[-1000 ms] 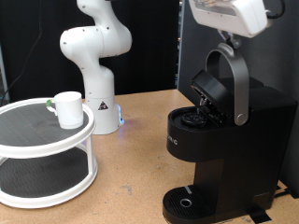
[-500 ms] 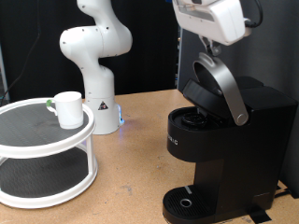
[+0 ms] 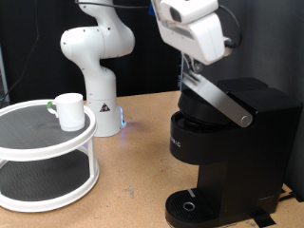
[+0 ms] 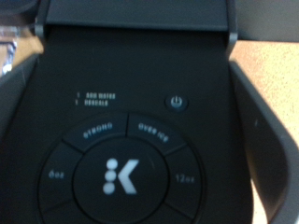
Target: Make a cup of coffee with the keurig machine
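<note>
The black keurig machine point(image 3: 223, 152) stands at the exterior view's right, its silver-grey handle point(image 3: 218, 100) tilted low over the nearly closed lid. My gripper point(image 3: 190, 71) hangs under the white hand just above the handle's upper end; its fingers are mostly hidden. The wrist view is filled by the machine's top panel point(image 4: 121, 173) with its round button ring and a power button point(image 4: 179, 102); no fingers show there. The white cup point(image 3: 68, 110) stands on the top tier of a round white shelf point(image 3: 28, 142) at the left, far from the gripper.
A white robot arm base point(image 3: 100, 66) stands behind the shelf at the back. The wooden table point(image 3: 133, 180) lies between the shelf and the machine. The circular drip tray point(image 3: 190, 205) at the machine's base has nothing on it.
The handle and lid have swung down from upright and open to nearly closed. My hand has moved left and down in the exterior view, following the handle.
</note>
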Available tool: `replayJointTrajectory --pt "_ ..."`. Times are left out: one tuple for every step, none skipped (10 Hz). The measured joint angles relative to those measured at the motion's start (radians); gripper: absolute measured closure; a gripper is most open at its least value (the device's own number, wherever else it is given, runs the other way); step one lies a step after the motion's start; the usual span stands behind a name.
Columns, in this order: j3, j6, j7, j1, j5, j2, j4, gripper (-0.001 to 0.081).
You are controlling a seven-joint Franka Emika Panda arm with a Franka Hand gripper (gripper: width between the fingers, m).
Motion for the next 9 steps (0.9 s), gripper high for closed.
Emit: replayJointTrajectory --pt "-0.006 0.017 -0.022 -0.006 -0.001 0.001 -0.02 0.08" --pt "-0.011 0.035 -0.042 -0.011 -0.003 0.001 -0.043 0.08" --pt "-0.013 0.05 -0.057 -0.014 -0.003 0.004 -0.071 0.08" --pt "-0.008 0.073 -0.065 -0.012 -0.002 0.009 -0.101 0.08" --pt "0.001 0.106 -0.067 -0.009 0.002 0.013 -0.127 0.08" --pt "0.008 0.137 -0.067 -0.003 0.003 0.018 -0.15 0.08" --pt "0.012 0.162 -0.067 -0.001 0.005 0.019 -0.163 0.08" --pt "0.013 0.168 -0.067 -0.001 0.006 0.017 -0.167 0.08" --pt "0.013 0.171 -0.067 -0.001 0.007 0.016 -0.169 0.08"
